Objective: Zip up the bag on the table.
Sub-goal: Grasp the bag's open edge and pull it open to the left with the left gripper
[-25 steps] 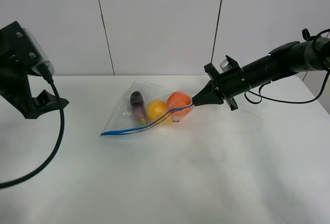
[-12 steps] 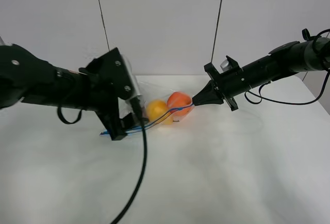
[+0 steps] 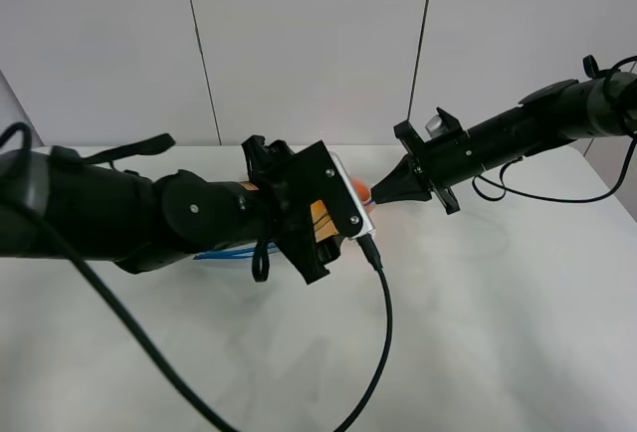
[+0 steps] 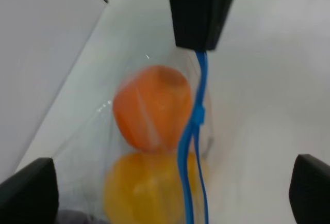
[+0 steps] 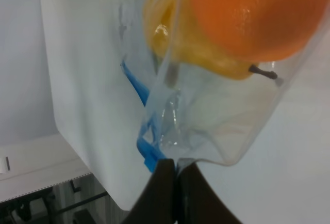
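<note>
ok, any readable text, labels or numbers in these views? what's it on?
No readable text in any view.
bag: clear plastic with a blue zipper strip, no print seen.
table: plain white, no marks.
left arm and right arm: black, no legible label.

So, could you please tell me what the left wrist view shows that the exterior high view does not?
Only the left wrist view shows the left pincer open, fingers wide apart, and the blue zipper strip running up to the tip of the right pincer. Only the exterior high view shows the left arm covering most of the bag. Both show the orange fruit, the white table and the right pincer at the bag's corner.
</note>
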You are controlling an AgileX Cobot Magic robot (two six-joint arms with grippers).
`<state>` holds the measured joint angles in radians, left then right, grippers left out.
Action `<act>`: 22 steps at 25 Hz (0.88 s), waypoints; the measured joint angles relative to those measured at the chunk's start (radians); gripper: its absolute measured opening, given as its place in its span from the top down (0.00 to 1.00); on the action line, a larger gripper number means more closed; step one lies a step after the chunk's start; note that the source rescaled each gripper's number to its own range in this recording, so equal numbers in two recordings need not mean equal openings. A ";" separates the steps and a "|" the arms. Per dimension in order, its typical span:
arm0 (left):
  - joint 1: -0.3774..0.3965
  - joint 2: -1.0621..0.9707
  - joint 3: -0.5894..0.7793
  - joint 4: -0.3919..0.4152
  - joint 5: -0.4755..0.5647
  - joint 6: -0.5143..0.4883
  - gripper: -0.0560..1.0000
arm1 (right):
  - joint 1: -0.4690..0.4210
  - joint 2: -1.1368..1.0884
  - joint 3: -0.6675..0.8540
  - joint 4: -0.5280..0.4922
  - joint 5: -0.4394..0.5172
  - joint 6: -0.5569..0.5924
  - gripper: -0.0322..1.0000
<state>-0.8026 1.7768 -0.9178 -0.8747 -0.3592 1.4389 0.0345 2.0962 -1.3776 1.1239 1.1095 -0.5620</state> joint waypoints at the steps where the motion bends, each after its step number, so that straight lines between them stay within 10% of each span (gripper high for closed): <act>1: -0.004 0.019 -0.014 0.003 -0.014 -0.018 0.00 | 0.000 0.000 0.000 0.000 0.000 0.000 0.97; 13: -0.006 0.180 -0.079 0.318 -0.112 -0.345 0.01 | 0.000 0.000 0.000 0.000 0.000 0.015 0.97; 22: -0.006 0.275 -0.080 0.415 -0.296 -0.404 0.24 | 0.000 0.000 0.000 0.000 0.000 0.027 0.97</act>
<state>-0.8091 2.0513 -0.9976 -0.4598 -0.6552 1.0346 0.0345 2.0962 -1.3776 1.1239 1.1095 -0.5348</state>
